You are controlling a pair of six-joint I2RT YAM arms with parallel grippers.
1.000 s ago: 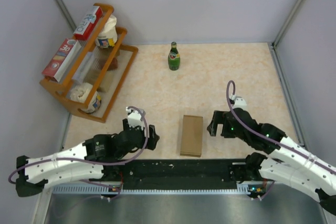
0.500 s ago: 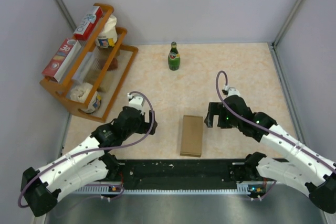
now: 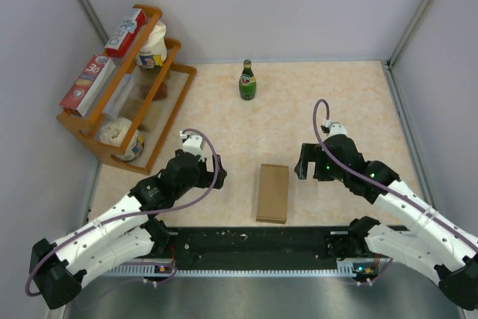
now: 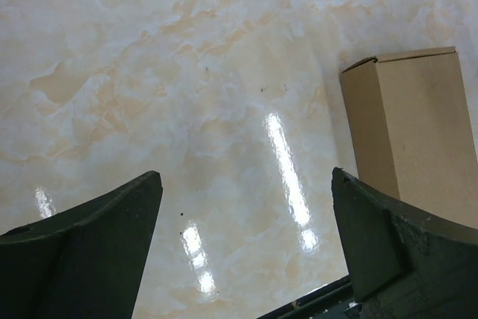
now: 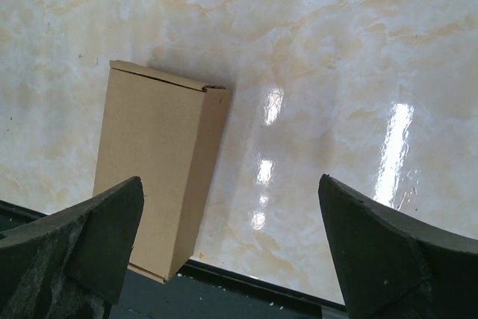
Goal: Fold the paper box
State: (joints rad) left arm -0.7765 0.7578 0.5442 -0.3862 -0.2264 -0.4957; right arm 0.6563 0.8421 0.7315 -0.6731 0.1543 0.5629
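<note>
Two arms reach in from the near edge of the marbled surface [image 3: 336,102], and the paper box [image 3: 272,193] lies between them, touched by neither. It is a plain brown carton, closed up and lying flat on one broad face, with its long side running away from the arm bases. Its near end comes just up to the dark strip [image 3: 254,240] along the front edge. The left hand [image 4: 245,177] hangs above bare surface just to the box's left. Its fingers are spread wide with nothing between them, and the carton shows beside its right finger in the wrist view. The right hand [image 5: 230,181] hovers just to the box's right, equally wide open and empty, with the carton seen near its left finger. At the carton's far end a flap edge stands slightly proud of the top face. A green bottle [image 3: 247,81] stands upright well beyond the box. A wooden rack [image 3: 179,69] holding red-and-white printed boxes [image 3: 125,32] sits at the far left.
</note>
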